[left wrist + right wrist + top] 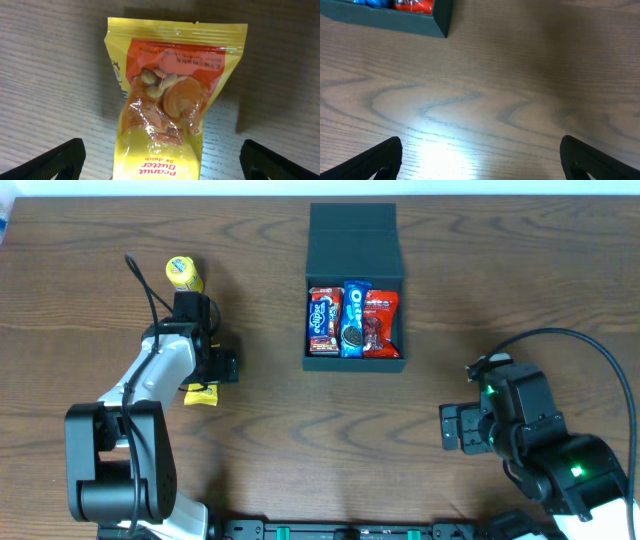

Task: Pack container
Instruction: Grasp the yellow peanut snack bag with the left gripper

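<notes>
Hovering over a yellow snack packet (170, 90) lying on the desk (300, 430), left tool (165, 162) spread wide, packet clear of both fingers. Right tool (480, 160) spread wide too, holding nothing, near container's corner. Container (355, 364) at far centre, lid open, three snack packets (352, 320) side by side inside.

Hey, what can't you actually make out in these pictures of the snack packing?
Overhead: the left arm covers most of the yellow packet; whether the yellow corner below belongs to it is unclear.
Left wrist: the bottom edge cuts off that packet's lower end.
Right wrist: the top edge cuts off the container, hiding most contents.
</notes>
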`<state>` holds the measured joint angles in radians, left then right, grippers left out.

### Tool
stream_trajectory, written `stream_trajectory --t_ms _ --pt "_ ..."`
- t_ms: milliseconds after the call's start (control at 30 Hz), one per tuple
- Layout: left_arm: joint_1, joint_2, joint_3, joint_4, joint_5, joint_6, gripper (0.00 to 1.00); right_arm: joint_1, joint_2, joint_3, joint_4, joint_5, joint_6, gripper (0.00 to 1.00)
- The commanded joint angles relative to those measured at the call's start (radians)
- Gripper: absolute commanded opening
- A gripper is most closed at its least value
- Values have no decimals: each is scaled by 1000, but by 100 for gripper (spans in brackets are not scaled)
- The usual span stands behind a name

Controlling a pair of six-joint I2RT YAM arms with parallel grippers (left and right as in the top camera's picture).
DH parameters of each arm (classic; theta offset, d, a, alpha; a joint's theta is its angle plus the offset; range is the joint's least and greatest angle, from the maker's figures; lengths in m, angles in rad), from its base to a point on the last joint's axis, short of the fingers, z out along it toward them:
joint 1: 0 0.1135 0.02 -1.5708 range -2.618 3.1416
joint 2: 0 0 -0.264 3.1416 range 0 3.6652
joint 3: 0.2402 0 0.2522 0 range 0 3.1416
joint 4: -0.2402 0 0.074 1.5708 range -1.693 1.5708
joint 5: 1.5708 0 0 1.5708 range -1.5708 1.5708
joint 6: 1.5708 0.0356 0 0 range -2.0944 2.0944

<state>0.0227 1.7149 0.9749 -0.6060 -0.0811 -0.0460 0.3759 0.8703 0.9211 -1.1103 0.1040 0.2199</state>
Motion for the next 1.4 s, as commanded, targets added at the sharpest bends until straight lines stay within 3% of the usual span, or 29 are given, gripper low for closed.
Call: stream_trajectory --t_ms 0,33,333,700,1367 --pt "3 15 -24 6 6 16 100 -6 -2 2 -2 0 11 99" --pt "3 15 -27 9 6 16 95 -6 -2 2 -2 0 11 99" --pt "3 15 -43 19 5 -3 88 -6 -2 2 -2 0 11 99" --pt "3 15 -43 21 8 -3 57 -6 -2 2 -2 0 11 99" --pt "3 15 -43 28 30 -7 48 -6 -2 2 -2 0 11 99"
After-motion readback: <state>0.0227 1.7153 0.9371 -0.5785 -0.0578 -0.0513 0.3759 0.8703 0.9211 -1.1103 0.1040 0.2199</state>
